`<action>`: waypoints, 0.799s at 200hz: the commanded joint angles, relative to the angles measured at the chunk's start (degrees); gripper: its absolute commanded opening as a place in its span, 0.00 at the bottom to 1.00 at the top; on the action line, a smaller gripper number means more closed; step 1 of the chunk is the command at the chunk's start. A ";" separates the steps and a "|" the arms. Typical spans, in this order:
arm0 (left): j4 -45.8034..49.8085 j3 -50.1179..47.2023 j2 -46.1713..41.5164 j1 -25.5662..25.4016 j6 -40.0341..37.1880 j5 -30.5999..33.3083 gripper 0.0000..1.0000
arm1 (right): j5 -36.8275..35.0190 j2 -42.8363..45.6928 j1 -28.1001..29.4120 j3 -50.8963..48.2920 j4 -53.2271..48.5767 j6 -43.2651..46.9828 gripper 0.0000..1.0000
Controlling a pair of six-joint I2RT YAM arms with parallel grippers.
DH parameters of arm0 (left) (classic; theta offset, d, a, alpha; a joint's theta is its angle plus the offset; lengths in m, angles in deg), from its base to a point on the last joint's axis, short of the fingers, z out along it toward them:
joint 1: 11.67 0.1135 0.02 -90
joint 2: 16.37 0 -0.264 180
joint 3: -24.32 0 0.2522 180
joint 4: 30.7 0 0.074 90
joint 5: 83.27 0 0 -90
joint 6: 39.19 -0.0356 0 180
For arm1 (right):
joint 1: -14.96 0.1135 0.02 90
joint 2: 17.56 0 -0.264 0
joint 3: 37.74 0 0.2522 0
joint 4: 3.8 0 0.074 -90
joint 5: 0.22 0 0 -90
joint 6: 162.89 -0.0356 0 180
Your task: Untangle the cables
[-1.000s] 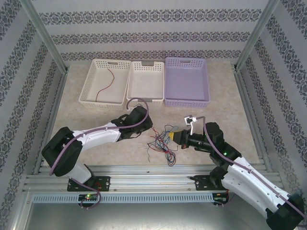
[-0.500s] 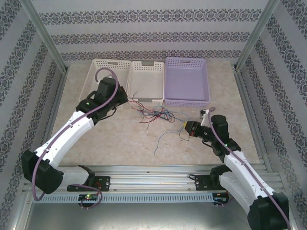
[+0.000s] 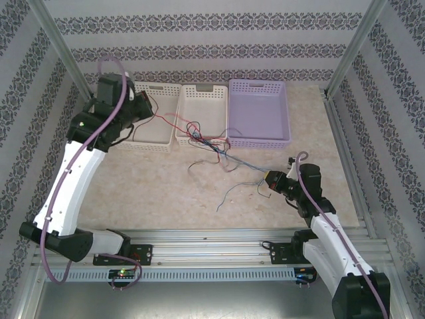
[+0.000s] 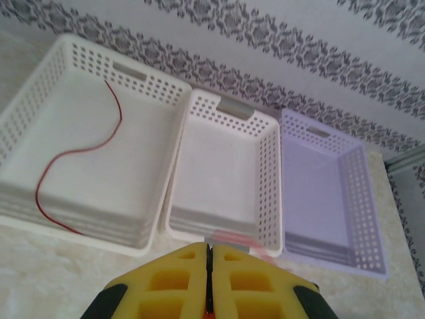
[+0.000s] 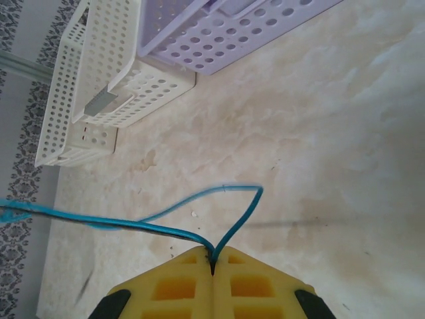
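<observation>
**Fig. 1. Unresolved and cropped regions**

At the front rim of the middle basket (image 3: 203, 109) we cannot separate the cables (image 3: 207, 141) strand by strand. Just below that rim a red strand (image 4: 234, 240) blurs, and the bottom edge crops the left gripper (image 4: 208, 256). In the right wrist view the blue cable (image 5: 242, 189) leaves at the left edge.

Striped, damask-patterned walls (image 3: 212, 40) surround a beige marbled tabletop (image 3: 153, 193).
</observation>
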 commanded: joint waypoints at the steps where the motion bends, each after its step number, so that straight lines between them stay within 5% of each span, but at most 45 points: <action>1: 5.37 5.77 0.76 2.70 -3.95 1.57 0.00 | -4.99 1.20 -1.15 -1.61 -4.67 -0.01 0.00; 160: 12.76 22.50 -3.05 5.92 -8.87 8.72 0.00 | -13.22 4.47 -4.49 -4.46 -11.06 -2.38 0.00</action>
